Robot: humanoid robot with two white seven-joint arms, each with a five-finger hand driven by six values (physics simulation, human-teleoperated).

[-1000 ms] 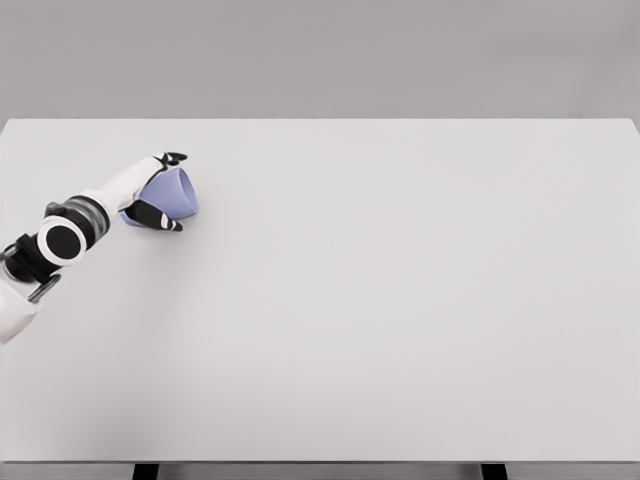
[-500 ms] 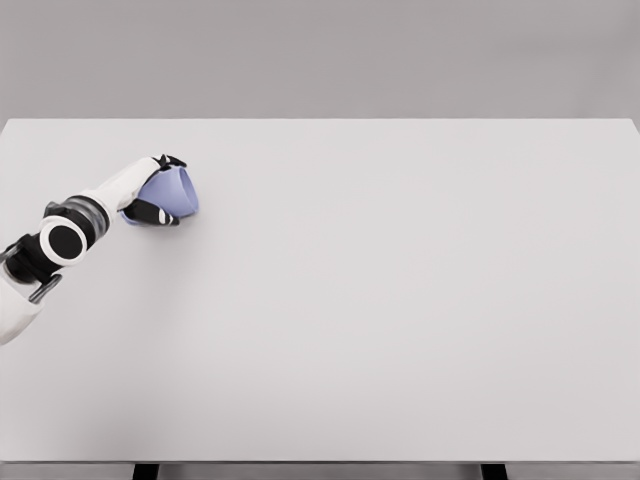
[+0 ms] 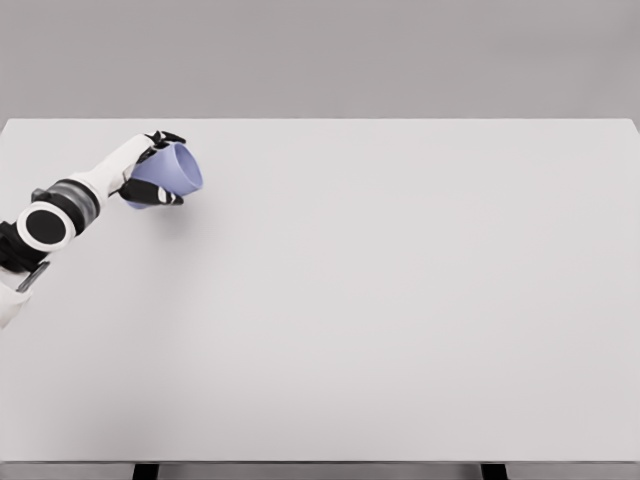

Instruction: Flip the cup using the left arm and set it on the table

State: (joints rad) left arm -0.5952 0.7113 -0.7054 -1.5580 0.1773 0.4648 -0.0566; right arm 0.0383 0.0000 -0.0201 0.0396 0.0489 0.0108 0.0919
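A lavender-blue cup (image 3: 170,173) is held at the far left of the white table (image 3: 380,300), lying on its side with its wide rim toward the right. My left hand (image 3: 152,170) is shut on it, black fingertips (image 3: 163,197) wrapped over its top and underside. The cup looks lifted slightly off the surface, with a faint shadow below it. The white left arm (image 3: 60,215) comes in from the left edge. The right arm is out of view.
The table's far edge runs along the top of the view and its front edge along the bottom, with dark legs (image 3: 146,471) below. A grey wall stands behind.
My left hand has risen and moved slightly up-table with the cup, and the cup's rim has tilted a bit upward. The forearm has swung left.
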